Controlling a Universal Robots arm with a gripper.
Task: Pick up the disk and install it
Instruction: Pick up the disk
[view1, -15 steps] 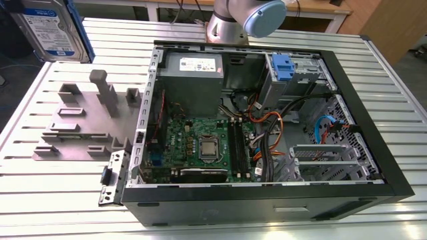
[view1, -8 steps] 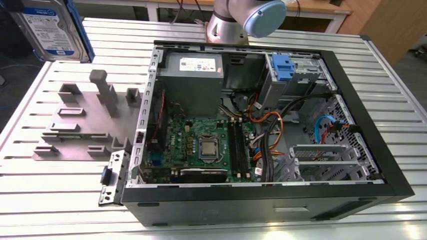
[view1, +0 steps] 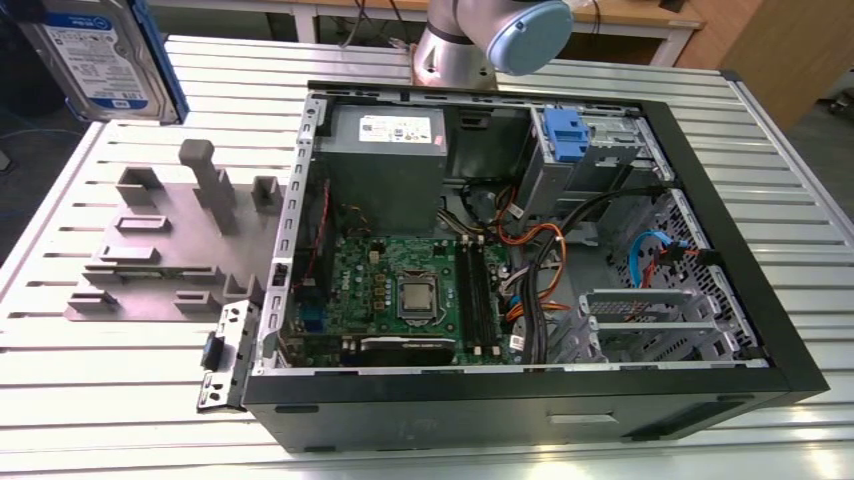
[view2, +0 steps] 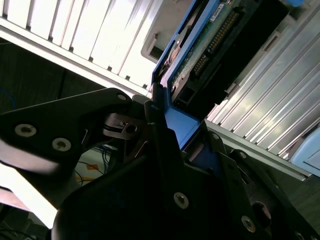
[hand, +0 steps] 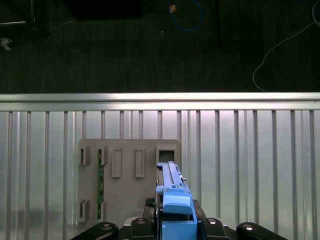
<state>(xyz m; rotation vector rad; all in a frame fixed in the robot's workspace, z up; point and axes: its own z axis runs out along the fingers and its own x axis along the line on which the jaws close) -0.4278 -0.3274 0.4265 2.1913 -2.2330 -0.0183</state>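
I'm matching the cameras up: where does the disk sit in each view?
Exterior view: the disk, label showing, high at the exterior view's far left.
Second wrist view: its circuit-board side, running out from the claw.
First wrist view: edge-on, seen against the grey holder plate.
Shared landmark: the slatted metal table.

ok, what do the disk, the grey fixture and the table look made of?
disk: greyish body, looks like metal; smooth white-and-blue label, probably paper; blue carrier likely moulded plastic.
fixture: matte, uniform grey, probably plastic.
table: ribbed slats with a bright sheen, likely aluminium.

Exterior view overlooks the case; both wrist views share the disk.
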